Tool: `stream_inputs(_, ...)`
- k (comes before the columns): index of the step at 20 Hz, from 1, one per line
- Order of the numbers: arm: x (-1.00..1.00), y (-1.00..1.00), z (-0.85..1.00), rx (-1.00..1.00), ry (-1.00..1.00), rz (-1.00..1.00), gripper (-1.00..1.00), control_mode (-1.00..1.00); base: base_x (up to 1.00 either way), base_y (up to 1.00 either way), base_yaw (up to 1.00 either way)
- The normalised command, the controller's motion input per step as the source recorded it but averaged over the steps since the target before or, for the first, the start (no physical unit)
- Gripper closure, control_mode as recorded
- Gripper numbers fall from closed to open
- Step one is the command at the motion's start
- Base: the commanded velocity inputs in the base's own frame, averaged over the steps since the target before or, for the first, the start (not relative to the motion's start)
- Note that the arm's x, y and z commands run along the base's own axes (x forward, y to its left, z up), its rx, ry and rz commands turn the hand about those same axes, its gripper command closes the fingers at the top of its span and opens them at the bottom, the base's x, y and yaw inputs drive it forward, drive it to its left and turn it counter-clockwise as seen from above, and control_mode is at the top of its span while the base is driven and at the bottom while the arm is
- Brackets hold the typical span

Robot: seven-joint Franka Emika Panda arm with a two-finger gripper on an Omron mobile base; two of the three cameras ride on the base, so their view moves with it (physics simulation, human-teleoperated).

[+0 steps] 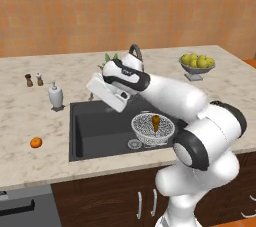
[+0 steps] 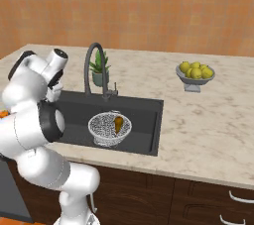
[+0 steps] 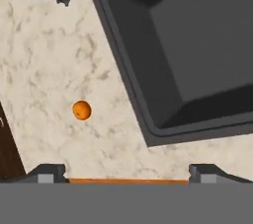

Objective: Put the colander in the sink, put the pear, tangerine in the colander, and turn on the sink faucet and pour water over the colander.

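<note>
Pincer (image 3: 128, 171) wide, holding nothing, above the desk (image 3: 44, 70); tangerine (image 3: 81, 110) lies left of the sink (image 3: 197, 45).

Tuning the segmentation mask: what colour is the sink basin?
Dark charcoal; the sink shows best in the hand view.

The sink (image 1: 95, 121) was a large dark charcoal basin set into the marbled counter, with a round silver drain near its front. The colander (image 1: 152, 128), a round white-grey wire-mesh bowl, sat upright in the basin's front right part, beside the drain. The pear (image 1: 156, 122), yellow-brown, lay inside the colander. The tangerine (image 1: 36, 142), small, round and bright orange, lay on the counter well apart from the basin, at nine o'clock from the colander. The sink faucet (image 2: 94, 68), a tall dark grey gooseneck, rose behind the basin at twelve o'clock.
</note>
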Motion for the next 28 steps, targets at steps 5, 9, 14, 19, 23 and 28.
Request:
stream_inputs(5,0.00,1.00,-0.39,-0.20,-0.22,0.28,-1.00,-1.00,0.00,0.00,0.00)
stream_inputs(9,0.00,1.00,-0.44,-0.14,-0.18,0.22,-1.00,-1.00,0.00,0.00,0.00)
stream_inputs(14,0.04,0.93,-0.57,-0.09,-0.11,0.13,-1.00,-1.00,0.00,0.00,0.00)
stream_inputs(19,0.14,0.78,-0.32,-0.03,-0.01,0.07,-1.00,-1.00,0.00,0.00,0.00)
stream_inputs(23,0.22,0.65,-0.25,-0.10,0.00,0.02,-1.00,-1.00,0.00,0.00,0.00)
stream_inputs(28,0.34,0.55,-0.31,-0.18,0.00,0.00,-1.00,-1.00,0.00,0.00,0.00)
